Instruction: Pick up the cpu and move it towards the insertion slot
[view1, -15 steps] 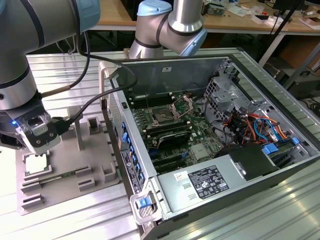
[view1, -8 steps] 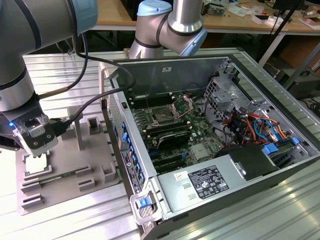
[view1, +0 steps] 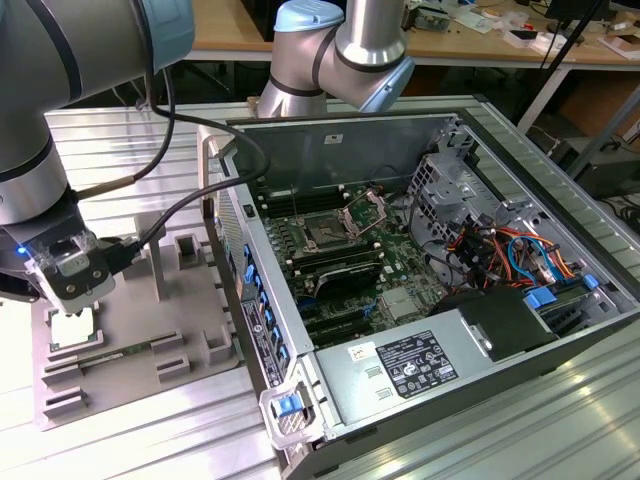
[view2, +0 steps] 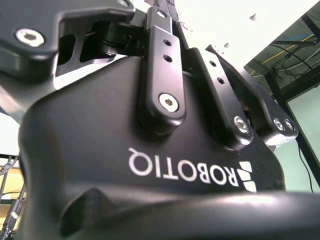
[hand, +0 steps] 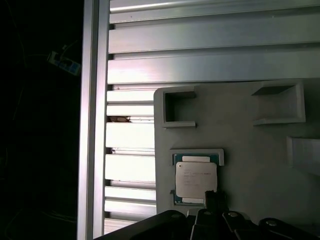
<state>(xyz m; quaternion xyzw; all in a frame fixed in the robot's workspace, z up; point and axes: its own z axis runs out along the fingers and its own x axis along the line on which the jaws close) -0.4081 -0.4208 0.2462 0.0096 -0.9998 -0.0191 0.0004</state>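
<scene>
The arm (view1: 40, 140) was built of rounded silver-grey metal sections, with pale blue joint caps (view1: 165, 25) closing off its joints. Black cables (view1: 128, 248) hung along it in wide loose curves and plugged in at the wrist, where a small blue light (view1: 22, 250) glowed. The gripper (view1: 72, 292) carried a pale grey block edged in black. In the second wrist view its housing (view2: 90, 165) was smooth, matt black and bulging, marked with white lettering (view2: 192, 174) and a small white emblem (view2: 247, 177). Flat black linkage bars (view2: 162, 75) with rounded ends were pinned by silver hex-socket screws (view2: 168, 102).
</scene>
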